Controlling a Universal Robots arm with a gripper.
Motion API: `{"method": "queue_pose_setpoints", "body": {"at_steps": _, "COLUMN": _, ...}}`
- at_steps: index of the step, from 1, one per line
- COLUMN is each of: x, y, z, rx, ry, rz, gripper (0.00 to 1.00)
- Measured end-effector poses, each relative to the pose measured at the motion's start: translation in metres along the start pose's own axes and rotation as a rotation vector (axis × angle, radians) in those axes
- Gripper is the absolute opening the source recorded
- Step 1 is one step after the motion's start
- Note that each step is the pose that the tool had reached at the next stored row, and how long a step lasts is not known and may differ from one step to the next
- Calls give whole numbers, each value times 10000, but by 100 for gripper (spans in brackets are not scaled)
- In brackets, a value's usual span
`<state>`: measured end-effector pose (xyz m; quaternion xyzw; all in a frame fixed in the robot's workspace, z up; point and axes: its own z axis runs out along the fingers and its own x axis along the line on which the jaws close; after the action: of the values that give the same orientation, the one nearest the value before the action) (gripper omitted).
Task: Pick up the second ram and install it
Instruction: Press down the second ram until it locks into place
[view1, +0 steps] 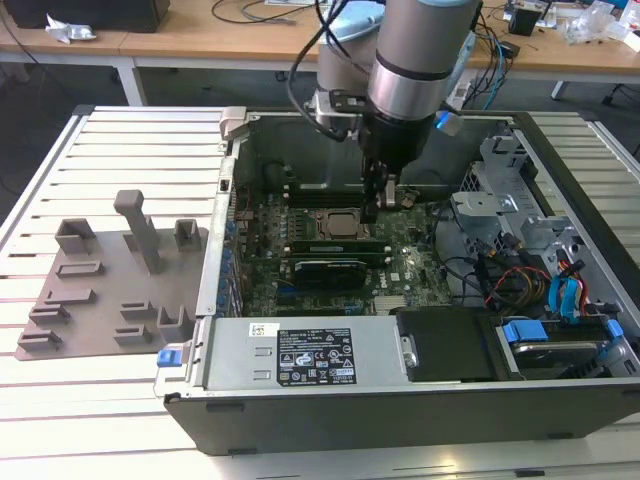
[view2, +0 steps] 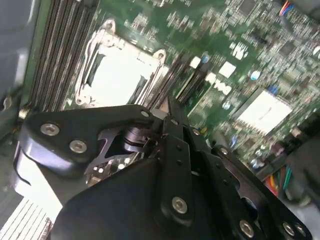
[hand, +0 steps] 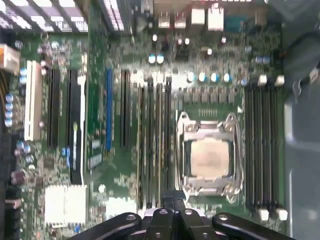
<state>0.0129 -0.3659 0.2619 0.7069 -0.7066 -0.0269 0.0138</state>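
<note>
Black jointed hand (view1: 371, 208) lowered inside the open metal computer case (view1: 400, 390), its fingers drawn together over the green motherboard (hand: 95, 150). The second ram (view1: 335, 241), a slim dark stick, lies seated in the slots just beside the square metal-framed processor socket (hand: 208, 159).

bench: white slatted table (view1: 120, 150) under me | behind: wooden desks (view1: 200, 40) strewn with cables (view1: 255, 12) | floor: grey (view1: 40, 85) | light: even
</note>
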Motion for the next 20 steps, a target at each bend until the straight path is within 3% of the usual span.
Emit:
{"method": "queue_pose_setpoints", "body": {"at_steps": 3, "x": 132, "y": -92, "z": 158, "rx": 0, "ry": 0, "rz": 1, "gripper": 10}}
{"method": "queue_pose_setpoints", "body": {"at_steps": 7, "x": 93, "y": -114, "z": 285, "rx": 0, "ry": -2, "rz": 0, "gripper": 10}}
{"method": "queue_pose_setpoints", "body": {"at_steps": 12, "x": 94, "y": -116, "z": 330, "rx": -2, "ry": 3, "rz": 1, "gripper": 10}}
{"method": "queue_pose_setpoints", "body": {"at_steps": 13, "x": 90, "y": -110, "z": 283, "rx": 23, "ry": -18, "rz": 3, "gripper": 10}}
{"method": "queue_pose_setpoints", "body": {"at_steps": 14, "x": 92, "y": -92, "z": 232, "rx": 51, "ry": 2, "rz": 0, "gripper": 10}}
{"method": "queue_pose_setpoints", "body": {"at_steps": 16, "x": 92, "y": 77, "z": 233, "rx": 129, "ry": 1, "rz": -2, "gripper": 10}}
{"method": "queue_pose_setpoints", "body": {"at_steps": 20, "x": 91, "y": 310, "z": 247, "rx": 155, "ry": -1, "rz": -2, "gripper": 10}}
